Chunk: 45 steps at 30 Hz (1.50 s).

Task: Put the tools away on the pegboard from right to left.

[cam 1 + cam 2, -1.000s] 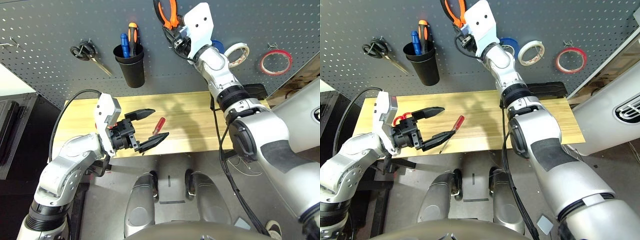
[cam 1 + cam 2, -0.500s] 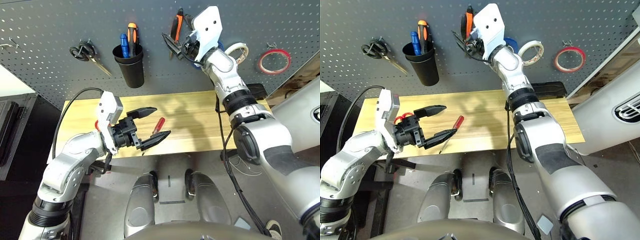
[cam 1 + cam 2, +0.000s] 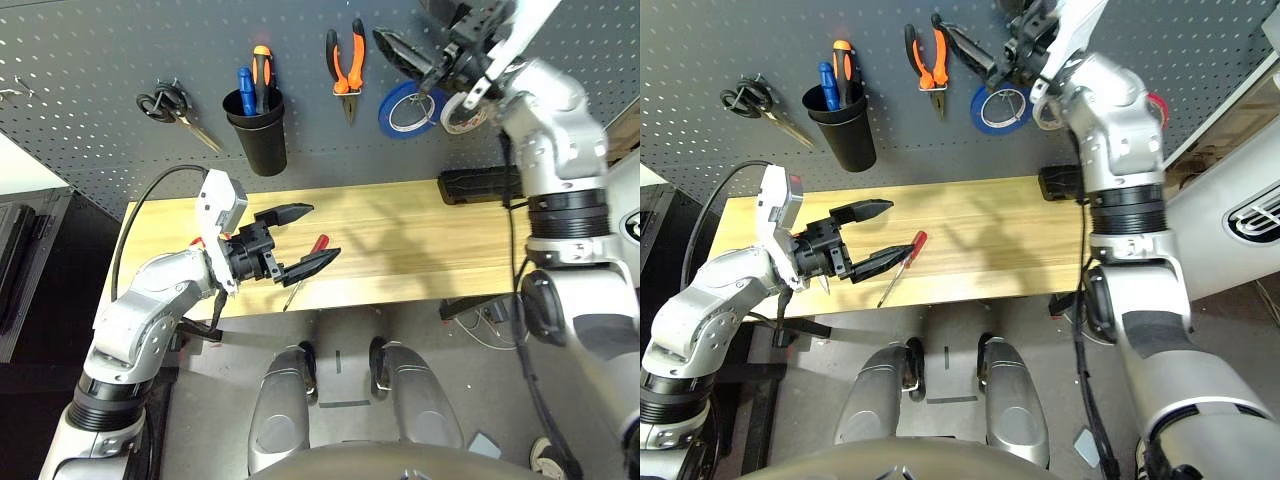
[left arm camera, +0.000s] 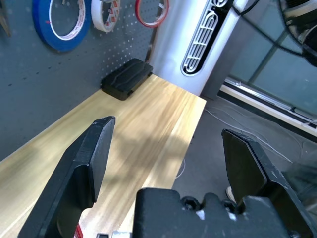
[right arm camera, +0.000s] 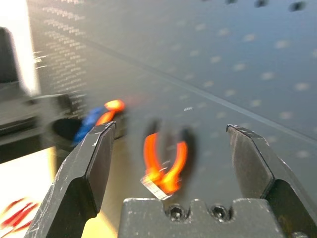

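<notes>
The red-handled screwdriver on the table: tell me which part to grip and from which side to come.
Probably grip the red handle, the thickest part, rather than the thin shaft. The red-handled screwdriver lies flat and slanted on the wooden table, handle toward the pegboard, tip toward the near edge. Come from above with the left gripper, which is open well above the table, so that its fingers straddle the handle across its width.

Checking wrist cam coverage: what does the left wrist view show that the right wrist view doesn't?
Left wrist view: blue tape roll, white tape roll and thin red tape ring hanging up, a black rectangular block, and the open left gripper.
Right wrist view: orange-and-black-handled pliers hanging up, a black cup holding blue and orange handles, and the open right gripper.
Both: the dark grey perforated pegboard and part of the light wooden table.
</notes>
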### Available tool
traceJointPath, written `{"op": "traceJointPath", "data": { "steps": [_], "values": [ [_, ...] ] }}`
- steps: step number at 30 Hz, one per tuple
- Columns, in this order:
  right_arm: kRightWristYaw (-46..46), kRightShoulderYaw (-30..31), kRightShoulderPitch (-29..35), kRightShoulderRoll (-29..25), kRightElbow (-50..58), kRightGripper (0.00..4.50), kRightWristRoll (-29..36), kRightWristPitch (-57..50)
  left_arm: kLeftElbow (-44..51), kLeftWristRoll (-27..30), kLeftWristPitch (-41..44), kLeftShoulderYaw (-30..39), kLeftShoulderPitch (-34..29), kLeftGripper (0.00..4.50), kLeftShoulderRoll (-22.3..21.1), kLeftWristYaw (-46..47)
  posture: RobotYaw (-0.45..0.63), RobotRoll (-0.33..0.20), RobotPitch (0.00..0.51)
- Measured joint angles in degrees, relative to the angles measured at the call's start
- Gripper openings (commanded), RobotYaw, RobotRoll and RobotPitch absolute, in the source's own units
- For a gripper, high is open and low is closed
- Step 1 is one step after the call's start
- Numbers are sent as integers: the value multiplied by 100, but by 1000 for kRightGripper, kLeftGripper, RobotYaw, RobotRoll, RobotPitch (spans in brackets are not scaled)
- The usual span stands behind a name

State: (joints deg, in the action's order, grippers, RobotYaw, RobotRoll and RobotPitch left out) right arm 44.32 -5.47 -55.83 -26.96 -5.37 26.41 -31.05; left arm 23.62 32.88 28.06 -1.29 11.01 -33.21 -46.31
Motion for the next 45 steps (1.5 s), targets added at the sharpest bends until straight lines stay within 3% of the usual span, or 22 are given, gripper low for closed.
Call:
{"op": "traceJointPath", "data": {
  "steps": [5,9,13,17,29,36,45],
  "values": [
    [439,81,637,-597,524,4465,240,-548,-225,-235,-13,-161,75,4500,45,55,-77,0,110],
    [870,259,1426,-1016,930,4465,255,-649,-634,-831,25,-514,138,4500,101,361,-89,0,86],
    [1408,506,2191,-1279,1215,4465,-11,155,-1086,-1328,-91,-760,256,4500,315,609,-96,0,59],
    [1703,630,2543,-1480,1211,4465,-26,124,-1564,-1671,-121,-820,445,4500,551,860,-96,0,49],
    [2523,920,3714,-1464,686,4465,-331,1167,-2849,-2493,158,-1240,904,4500,1284,1417,-113,0,72],
    [3112,920,3949,-1348,137,4465,-377,2150,-3896,-3028,253,-1458,1341,4500,1609,1720,-127,0,92],
    [3389,922,3902,-1171,-180,4465,-405,2729,-4737,-3326,361,-1439,1557,4500,1907,2072,-144,0,160]
  ]
}}
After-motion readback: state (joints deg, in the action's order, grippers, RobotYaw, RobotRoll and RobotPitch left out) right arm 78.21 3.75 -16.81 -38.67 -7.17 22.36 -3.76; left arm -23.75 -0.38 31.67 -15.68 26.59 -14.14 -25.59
